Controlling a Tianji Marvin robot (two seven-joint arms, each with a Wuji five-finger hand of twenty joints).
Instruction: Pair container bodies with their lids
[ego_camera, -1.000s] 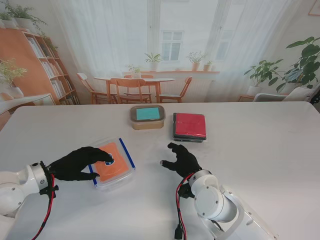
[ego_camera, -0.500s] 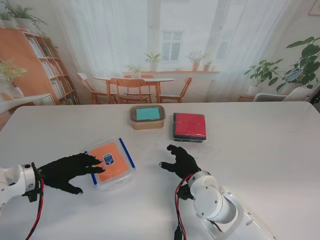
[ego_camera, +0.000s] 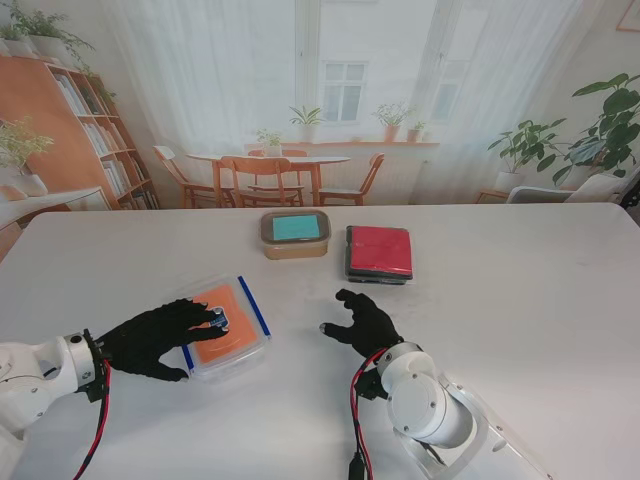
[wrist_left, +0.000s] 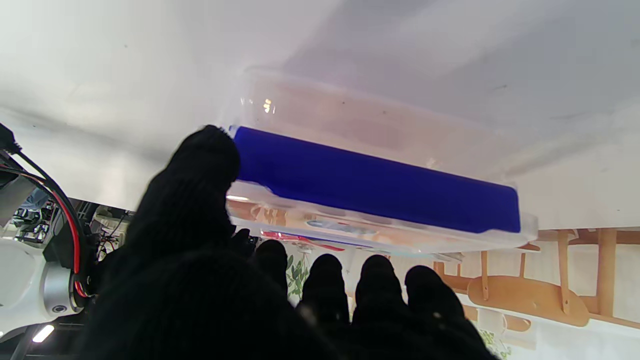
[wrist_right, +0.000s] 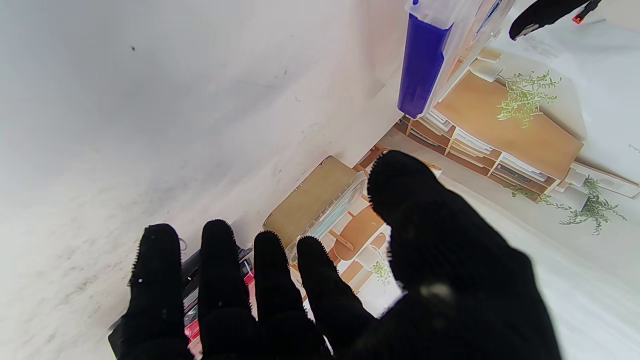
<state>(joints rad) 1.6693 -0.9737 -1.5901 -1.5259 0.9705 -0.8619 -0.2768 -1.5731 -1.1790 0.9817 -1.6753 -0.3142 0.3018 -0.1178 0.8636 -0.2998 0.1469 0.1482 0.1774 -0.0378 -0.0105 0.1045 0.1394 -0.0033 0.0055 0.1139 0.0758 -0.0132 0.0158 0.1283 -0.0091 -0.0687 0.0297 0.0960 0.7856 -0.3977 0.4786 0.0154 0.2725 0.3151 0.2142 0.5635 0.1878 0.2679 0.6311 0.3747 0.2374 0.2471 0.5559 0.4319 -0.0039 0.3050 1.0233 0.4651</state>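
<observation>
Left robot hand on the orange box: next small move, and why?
Probably press the fingers down to seat the lid. The left robot hand lies over the orange box, fingertips just above its lid, thumb at the blue clip. The right robot hand hovers open beside it.

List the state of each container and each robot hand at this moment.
Clear container with orange lid and blue clips: lid on, flat on table.
Tan container with teal lid: lid on.
Black container with red lid: lid on.
Left robot hand: fingers hovering over the orange lid, gripping nothing.
Right robot hand: open, holding nothing.
</observation>
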